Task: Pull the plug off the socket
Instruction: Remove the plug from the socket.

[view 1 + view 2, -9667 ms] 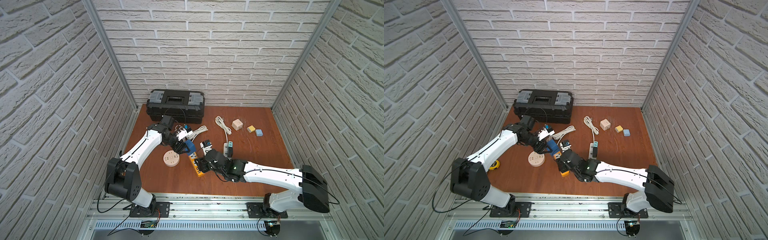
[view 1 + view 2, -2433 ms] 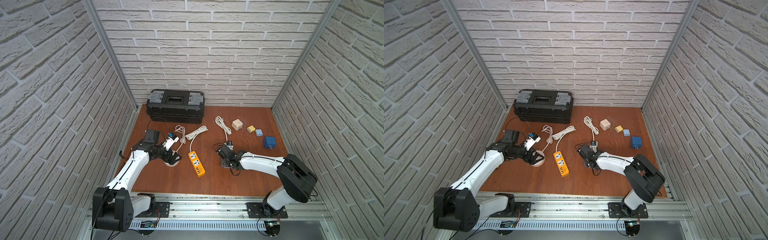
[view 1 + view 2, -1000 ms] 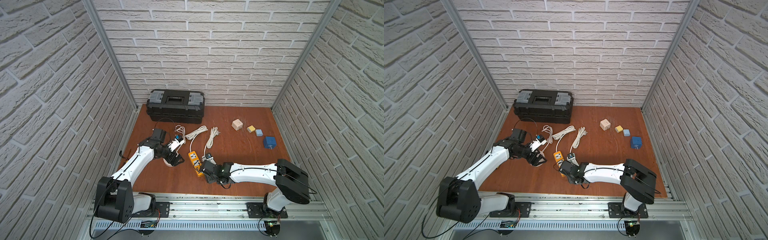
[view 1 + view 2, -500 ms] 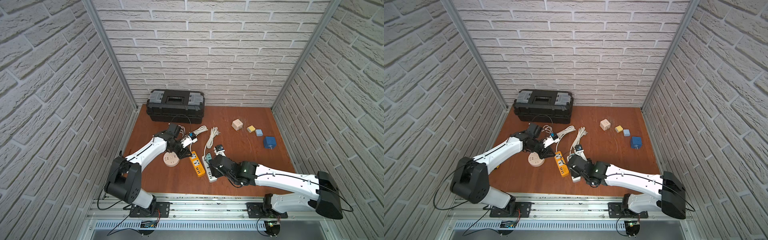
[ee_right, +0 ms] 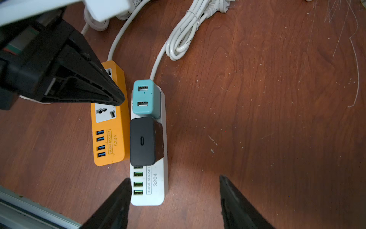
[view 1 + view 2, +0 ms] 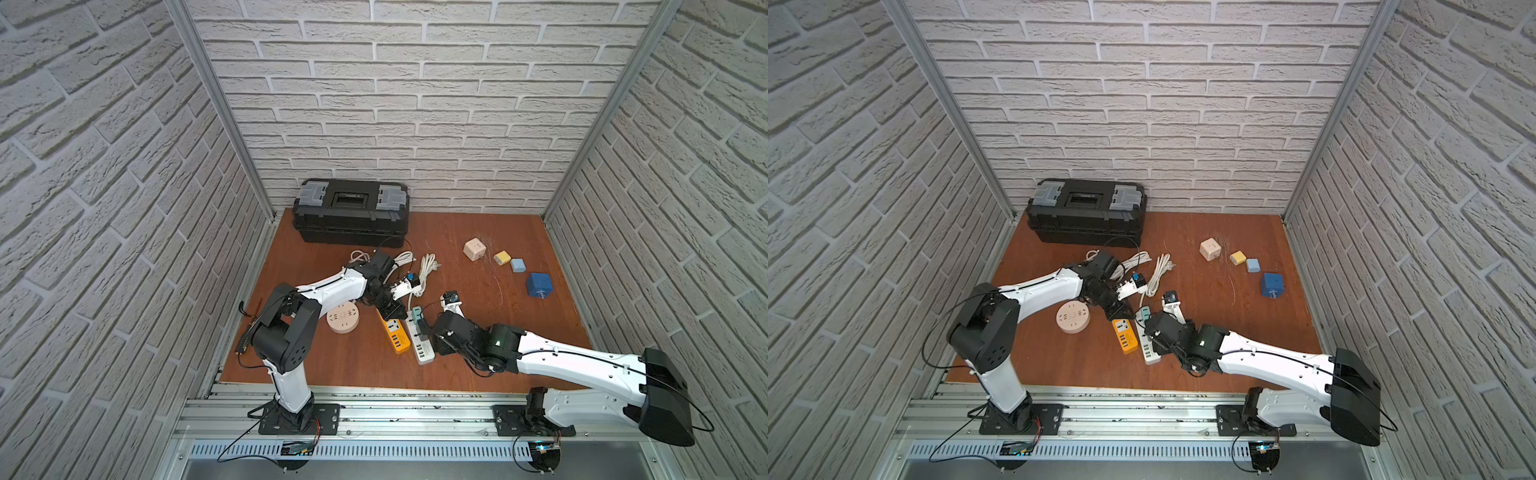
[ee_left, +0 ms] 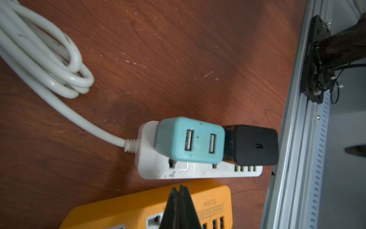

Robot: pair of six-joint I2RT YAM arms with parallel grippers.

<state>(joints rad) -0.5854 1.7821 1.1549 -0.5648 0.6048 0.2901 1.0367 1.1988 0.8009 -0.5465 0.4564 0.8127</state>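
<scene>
Side-by-side teal plug [image 5: 146,98] and black plug [image 5: 144,141] stand plugged into white socket strip [image 5: 156,184].

Two strips at the right pincer [image 5: 174,178], orange [image 5: 118,142] and white [image 5: 156,182]. Two chargers, teal [image 5: 146,99] and black [image 5: 143,140]. Plus four cubes [image 6: 474,249] farther off.

— What sort of place is this?
— A robotics lab, and more a test booth than a real room. The brick-pattern walls [image 6: 415,124] meet at bare metal posts [image 6: 216,104], and the floor is only a brown wooden board [image 6: 353,370].
— And the machines?
— There are two white robot arms, the left arm [image 6: 332,286] and the right arm [image 6: 573,361]. Both are bolted to a metal rail [image 6: 415,409] along the front edge, with loose wires and a small circuit board [image 6: 296,450] below it.
— Anything else?
— Practice props: a black toolbox [image 6: 351,212] at the back wall, plus a white power strip [image 6: 420,345] and an orange power strip [image 6: 397,334] lying on the board.
</scene>
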